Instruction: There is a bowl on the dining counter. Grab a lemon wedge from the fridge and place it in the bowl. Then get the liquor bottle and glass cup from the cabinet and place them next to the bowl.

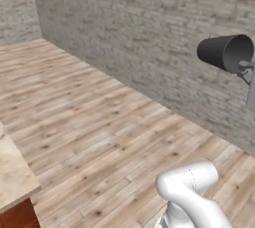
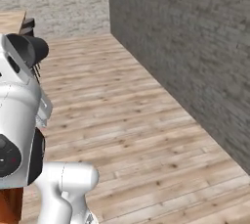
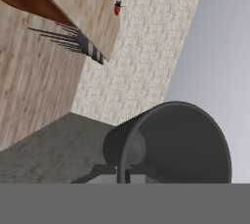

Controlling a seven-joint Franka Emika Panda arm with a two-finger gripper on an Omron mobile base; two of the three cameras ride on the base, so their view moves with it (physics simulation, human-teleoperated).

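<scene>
Cup [image 1: 226, 52] was up in the air, and I had it pinched by its rim in the claw [image 1: 242, 67], the fingers clamped tight on the wall of the cup. From the left base view I saw the dark grey cup lying on its side at the upper right, its mouth facing toward the camera and right, its base pointing left, with the grey brick wall [image 1: 149, 28] behind it. Wooden floor [image 1: 99, 122] stretched underneath, well below the cup. A corner of the counter [image 1: 12, 172] poked in at the lower left, pale stone top over reddish wood.

In the right base view I caught the cup [image 2: 29, 49] at the upper left, tucked just behind the arm's white body, brick wall [image 2: 185, 47] running off to the right.

Looking along the hand, I had the cup [image 3: 176, 145] big in the lower middle, its open mouth facing me, the rim sitting between the fingertips at the bottom edge. Far off at the top, rolled sideways, I could see the counter [image 3: 85, 3], with a small red thing [image 3: 117, 8] too tiny for me to tell.
</scene>
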